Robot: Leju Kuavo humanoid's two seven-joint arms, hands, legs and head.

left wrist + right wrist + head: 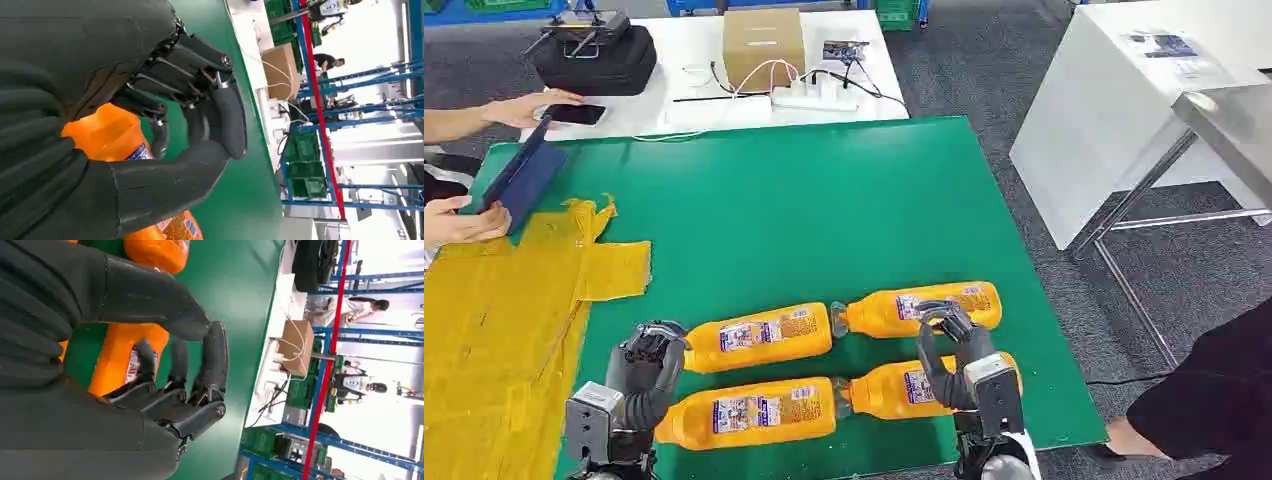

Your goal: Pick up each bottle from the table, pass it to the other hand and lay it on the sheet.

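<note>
On the far left of the head view, a person's hand (464, 222) holds a dark blue tablet (519, 180) at the edge of the green table (824, 210), and another hand (524, 107) rests on a black phone (576, 114) on the white table behind. The yellow sheet (504, 310) lies on the left side of the table, wrinkled and with nothing on it. Next comes the left robot hand (646, 365), raised from the low edge of the picture with its fingers curled downward; it stands just beside the cap ends of the two left bottles, and the left wrist view shows the fingers (200, 65) bent over the orange body without closing on it, so this hand is apart and holds nothing. Four orange bottles lie on their sides in two rows: the far left bottle (759, 338), the near left bottle (749, 412), the far right bottle (924, 308) and the near right bottle (904, 388), with the caps of each row pointing to the left. The right robot hand (954, 345) stands upright over the right pair, its fingers curled above them, also holding nothing. At the right edge a person in dark clothes (1214, 400) stands near the table corner.
</note>
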